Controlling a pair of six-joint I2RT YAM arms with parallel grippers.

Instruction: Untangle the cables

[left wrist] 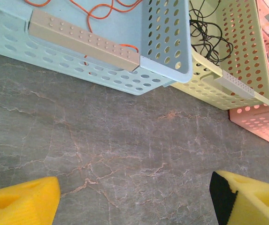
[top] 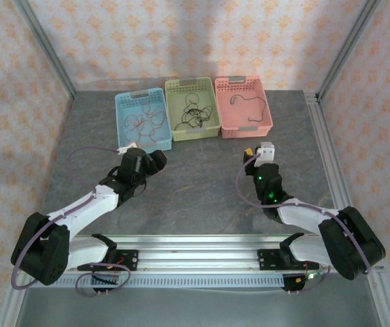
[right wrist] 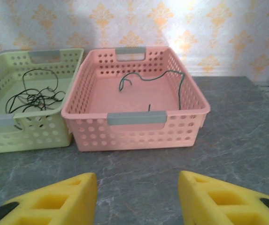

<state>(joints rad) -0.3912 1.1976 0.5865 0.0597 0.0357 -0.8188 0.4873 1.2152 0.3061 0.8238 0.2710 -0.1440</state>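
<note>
Two grippers hover low over the grey stone-patterned table (top: 201, 197), nearest to where I stand. The left gripper (top: 155, 161) points toward 1 o'clock. Its yellow fingers (left wrist: 26, 201) are spread wide, with bare tabletop between them and nothing in their hold. The right gripper (top: 265, 152) aims toward 12 o'clock. Its jaws also stand apart, though less widely, and they grip nothing either.

Beyond them, three perforated baskets sit close together in a row toward the far wall. At 11 o'clock is the blue basket (top: 140, 93), just ahead of the left gripper. The red-orange cables (top: 147, 122) lie inside it in several thin loops spread across the floor. At 12 o'clock is the green basket (top: 189, 82), holding the black cables (top: 193, 116), which are knotted into a loose clump near its middle. At 1 o'clock is the pink basket (top: 239, 80), straight ahead of the right gripper. A dark cable (right wrist: 178, 91) lies inside it, curving along the far side and then down the right-hand side. One short end pokes up near the near wall.
</note>
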